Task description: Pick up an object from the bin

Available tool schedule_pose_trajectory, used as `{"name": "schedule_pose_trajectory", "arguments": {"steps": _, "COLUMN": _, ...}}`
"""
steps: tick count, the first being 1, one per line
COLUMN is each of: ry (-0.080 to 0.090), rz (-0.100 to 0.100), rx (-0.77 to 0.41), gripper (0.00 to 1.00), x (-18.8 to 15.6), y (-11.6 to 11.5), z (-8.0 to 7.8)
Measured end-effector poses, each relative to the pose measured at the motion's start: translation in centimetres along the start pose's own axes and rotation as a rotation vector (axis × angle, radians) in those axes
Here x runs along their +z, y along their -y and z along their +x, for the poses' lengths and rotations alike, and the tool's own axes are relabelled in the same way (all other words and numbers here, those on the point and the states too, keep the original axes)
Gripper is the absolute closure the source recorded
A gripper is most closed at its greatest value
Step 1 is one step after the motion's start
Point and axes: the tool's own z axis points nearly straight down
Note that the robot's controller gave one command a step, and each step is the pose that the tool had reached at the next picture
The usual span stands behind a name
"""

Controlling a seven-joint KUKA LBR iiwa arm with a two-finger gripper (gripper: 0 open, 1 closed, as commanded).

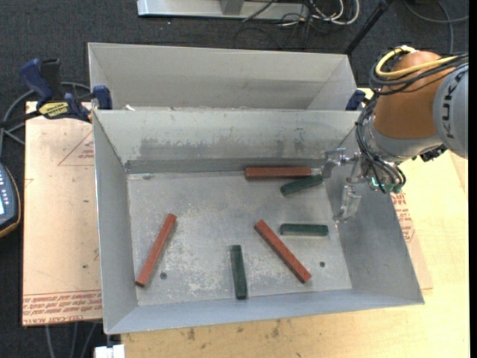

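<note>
At the near edge of the bin [223,309], closest to the front wall, lies the front dark green bar [238,271], pointing straight away from that wall on the grey floor. Just to its right, apart from it, the long red bar [282,251] runs on a slant from the middle of the floor down toward the front right corner. Well off to the left, the left red bar [156,250] slants the other way, its lower end near the left wall. Just right of the long red bar's upper end, and not touching it, the short dark green bar [304,230] lies level. At the back, the back red bar [278,173] lies along the foot of the rear wall, and the tilted dark green bar [302,186] is at its right end, close enough that contact cannot be ruled in or out. The gripper [346,203] hangs low on the right side of the bin, near the right wall, with the orange cover [406,103] of the wrist above it outside the rim. It is just right of the short dark green bar and the tilted dark green bar, roughly between the two in height. Nothing is visibly in its grasp, and whether it is spread or closed cannot be told.
</note>
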Motion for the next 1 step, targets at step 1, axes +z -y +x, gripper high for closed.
{"name": "schedule_pose_trajectory", "arguments": {"steps": 1, "ry": -0.001, "rz": -0.004, "rx": 0.016, "gripper": 0.00, "x": 6.76, "y": -5.54, "z": 3.38}}
